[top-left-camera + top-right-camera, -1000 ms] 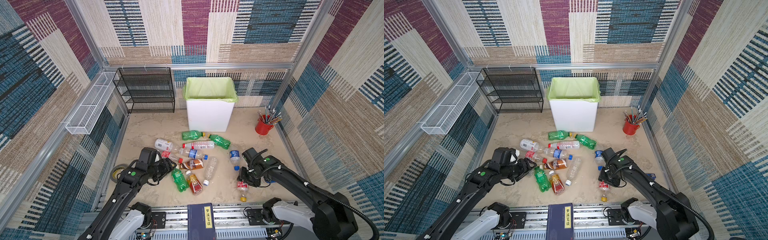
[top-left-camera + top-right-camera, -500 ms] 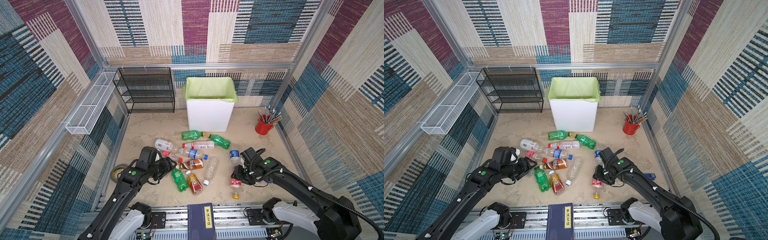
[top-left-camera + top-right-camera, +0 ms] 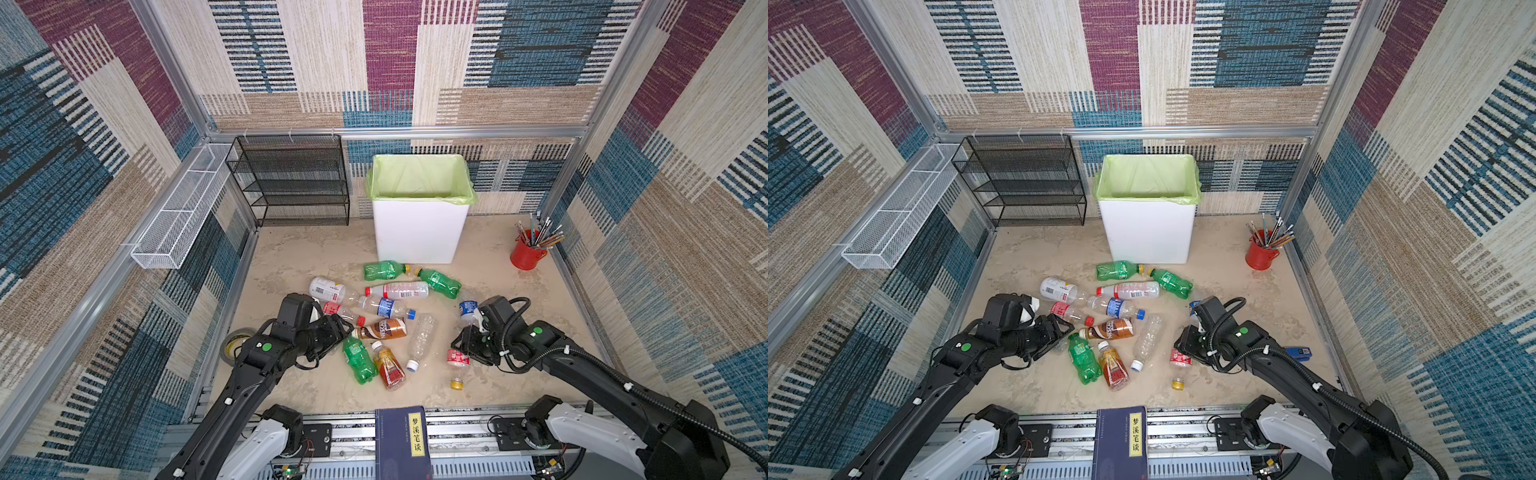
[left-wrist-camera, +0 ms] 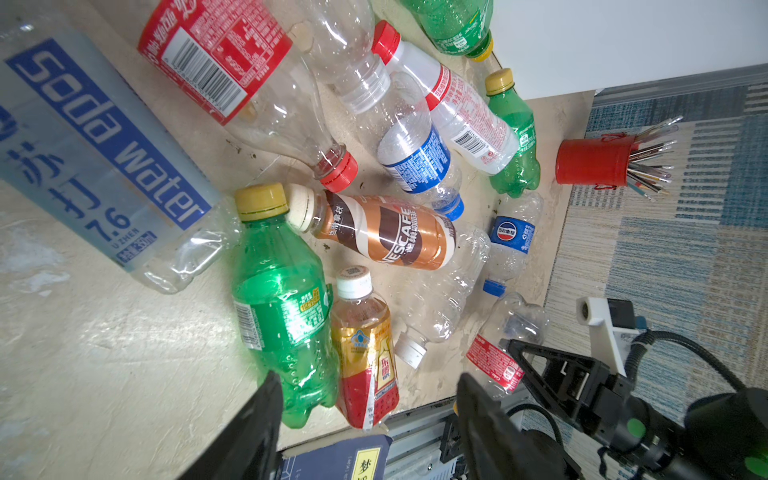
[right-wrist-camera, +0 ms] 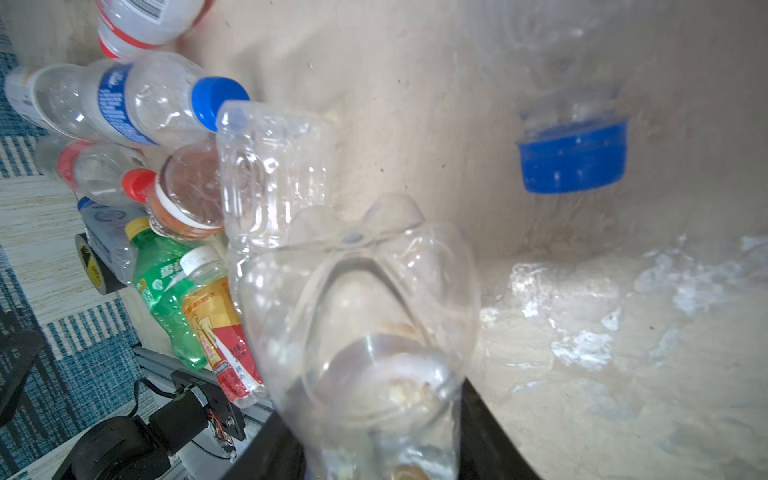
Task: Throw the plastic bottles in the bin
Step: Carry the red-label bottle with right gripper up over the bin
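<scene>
Weighing the next move, we find it turns on where the bin (image 3: pixel 417 239) lies from the right gripper (image 3: pixel 464 352). In a top view the bin stands at the upper middle of the frame, well apart from that gripper, which sits at the lower right of the floor (image 3: pixel 316 257). The way to it runs up the frame and a little leftward.

The right gripper's jaws are pressed onto a red-label bottle (image 3: pixel 457 362). The right wrist view shows its clear body wedged between the two black fingers (image 5: pixel 492 440), base toward the camera. In the top view its long axis runs nearly straight down the frame, with the yellow-capped end toward the lower edge and the base tucked under the gripper. We cannot tell whether it is clear of the floor.

Between gripper and bin lies the pile (image 3: pixel 386 316) of loose bottles, mostly left of the direct line. A blue-label bottle (image 3: pixel 467 309) lies just above the gripper in the frame. We judge that a lift must come first, so the low cap end passes over these and then over the bin's rim.

The left gripper (image 3: pixel 341 330) sits at the lower left of the pile, jaws spread and holding nothing, just beside a green bottle (image 3: pixel 359 359). Neither arm is clearly nearer the bin, but the right one has the load, so we reckon the carry is its job.
</scene>
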Robot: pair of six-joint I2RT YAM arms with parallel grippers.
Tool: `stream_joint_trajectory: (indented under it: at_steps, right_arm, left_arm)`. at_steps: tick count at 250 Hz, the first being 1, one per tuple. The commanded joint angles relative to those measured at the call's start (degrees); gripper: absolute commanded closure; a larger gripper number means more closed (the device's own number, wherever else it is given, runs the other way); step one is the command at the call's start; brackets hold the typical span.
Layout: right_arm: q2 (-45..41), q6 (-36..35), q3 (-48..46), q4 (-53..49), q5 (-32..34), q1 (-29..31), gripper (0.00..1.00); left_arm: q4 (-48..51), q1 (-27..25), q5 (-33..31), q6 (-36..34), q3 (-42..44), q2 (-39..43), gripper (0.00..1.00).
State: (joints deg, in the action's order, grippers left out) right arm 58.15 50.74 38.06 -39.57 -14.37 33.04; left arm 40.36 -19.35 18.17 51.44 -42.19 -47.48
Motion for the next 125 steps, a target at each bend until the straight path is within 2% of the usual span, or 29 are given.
stream_joint_trajectory:
  at_steps: [1,39,70,82,94,116,125]
  right_arm:
    - [-0.2,0.2,2.8,5.2,2.8,0.1,0.53]
    - [5.1,-5.1,16.4,4.8,7.1,-0.5,0.52]
    - [15.7,-10.8,38.3,4.2,7.7,-5.4,0.51]
    - [22.3,-13.3,52.3,3.1,7.9,-7.4,0.5]
    - [30.8,-16.4,71.2,-0.2,8.9,-8.0,0.45]
    - [51.3,-18.4,116.1,-11.6,9.2,-8.5,0.28]
    - [58.5,-16.6,132.4,-14.2,8.4,-9.1,0.26]
  left_arm:
    - [1.0,0.1,-0.6,0.2,-0.9,0.1,0.32]
    - [1.6,0.1,-1.4,0.0,-2.6,-0.2,0.32]
    - [1.6,0.1,-1.8,0.1,-4.4,-0.8,0.32]
    - [1.6,0.1,-1.9,0.1,-5.1,-0.9,0.32]
    - [1.8,0.2,-2.1,-0.1,-5.7,-1.1,0.32]
    - [3.1,0.2,-2.7,-0.4,-6.9,-0.9,0.32]
    - [3.5,0.3,-2.9,-0.3,-7.0,-0.5,0.32]
